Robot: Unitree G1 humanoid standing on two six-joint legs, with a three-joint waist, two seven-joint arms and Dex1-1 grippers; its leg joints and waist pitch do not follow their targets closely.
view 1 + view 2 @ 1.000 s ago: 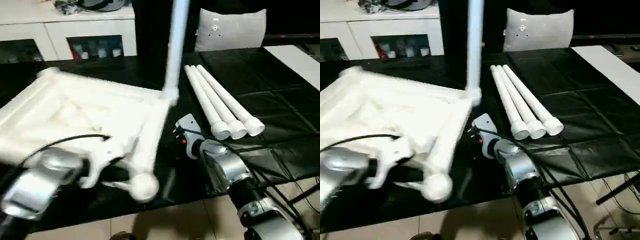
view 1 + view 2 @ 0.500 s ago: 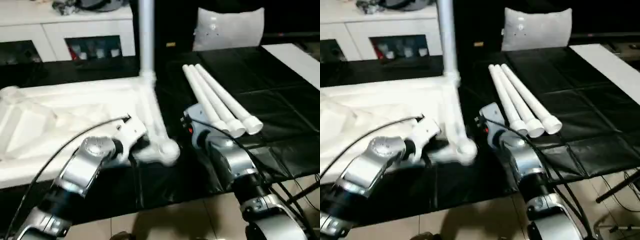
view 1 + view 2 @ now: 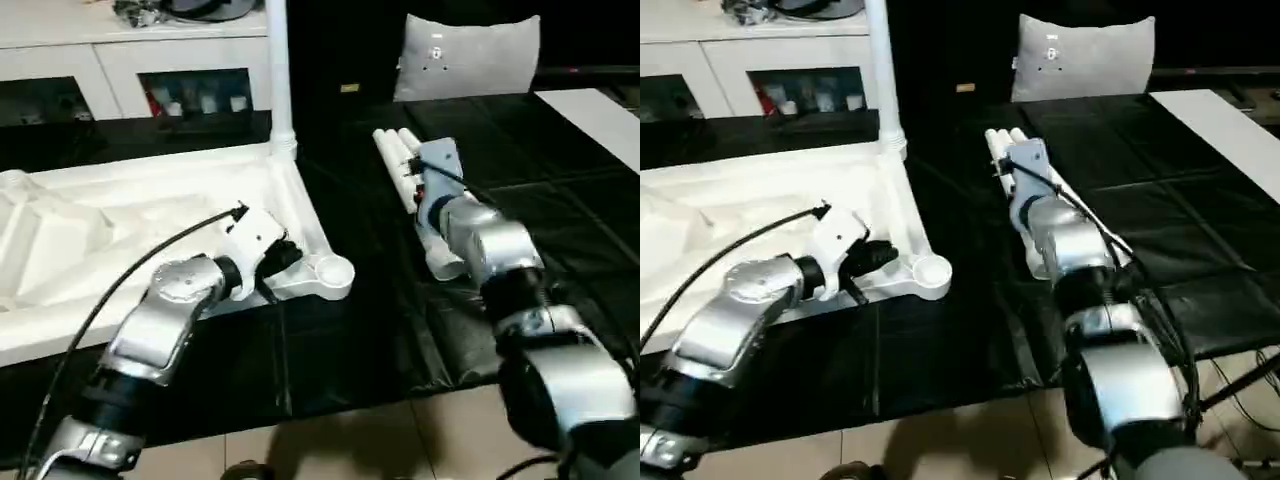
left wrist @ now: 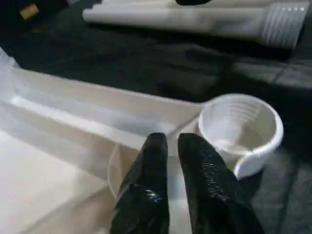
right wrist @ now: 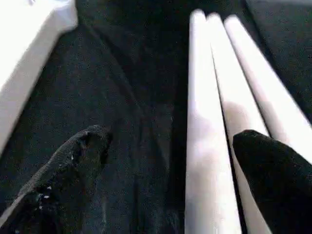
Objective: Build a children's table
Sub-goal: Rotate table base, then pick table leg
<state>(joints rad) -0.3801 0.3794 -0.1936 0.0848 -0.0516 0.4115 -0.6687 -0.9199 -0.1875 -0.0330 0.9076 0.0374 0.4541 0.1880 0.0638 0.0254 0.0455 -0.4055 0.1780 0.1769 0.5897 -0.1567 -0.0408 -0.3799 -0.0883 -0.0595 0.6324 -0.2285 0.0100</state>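
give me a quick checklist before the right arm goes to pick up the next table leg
1. Right gripper jaws wide open: ok.
2. Loose legs lie side by side on the black mat, under the right gripper: ok.
3. Near corner socket empty, facing up: ok.
4. One leg upright in the far corner: ok.
5. Left gripper let go of the tabletop: cannot tell.

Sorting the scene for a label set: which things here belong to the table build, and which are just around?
Job: table top, upside down; standing leg in its far corner; three loose legs; empty corner socket.

Lying about: white cabinet, grey cushion, black cloth.
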